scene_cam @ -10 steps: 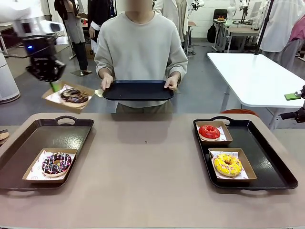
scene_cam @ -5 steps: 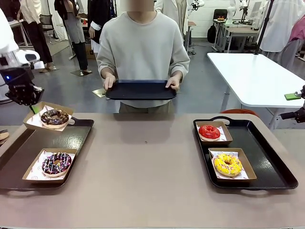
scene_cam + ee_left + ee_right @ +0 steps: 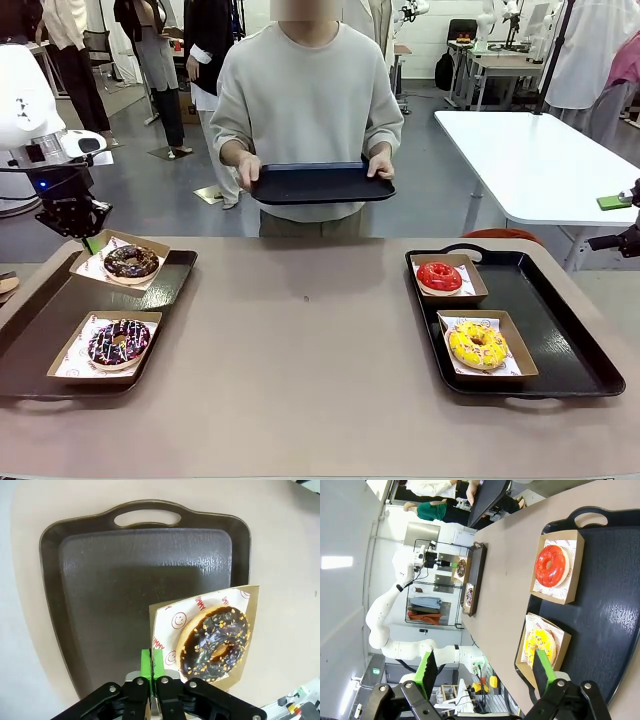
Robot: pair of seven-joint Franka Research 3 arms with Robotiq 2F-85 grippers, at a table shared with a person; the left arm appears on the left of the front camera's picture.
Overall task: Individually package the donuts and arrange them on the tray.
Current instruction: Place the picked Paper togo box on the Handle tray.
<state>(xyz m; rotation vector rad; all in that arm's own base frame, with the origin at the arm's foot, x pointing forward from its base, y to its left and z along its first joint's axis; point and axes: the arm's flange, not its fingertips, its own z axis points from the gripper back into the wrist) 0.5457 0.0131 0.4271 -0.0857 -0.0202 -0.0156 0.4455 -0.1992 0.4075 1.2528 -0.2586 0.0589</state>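
The left gripper [image 3: 88,238], black with green pads, was clamped tight on the edge of an open brown cardboard box [image 3: 121,260] that carried a chocolate donut flecked with nut crumbs [image 3: 131,261]; in the left wrist view its fingers [image 3: 151,661] pinched the box's near edge, with the box hanging over the far end of the left black plastic tray [image 3: 60,310], near the handle. The right gripper [image 3: 485,672] stood wide with nothing between its pads, above the right black plastic tray [image 3: 570,350].

The step in hand looked like setting this boxed donut down on the left tray. Across the table, the person held a third black tray [image 3: 320,185] in both hands. Nearer the robot on the left tray sat a boxed dark chocolate donut with purple-white sprinkles [image 3: 119,342]. The right tray held a boxed glossy red donut [image 3: 439,276] and a boxed yellow sprinkled donut [image 3: 478,344].

The next move probably called for lowering the box until it sat flat, clear of the rim, then loosening the grip.
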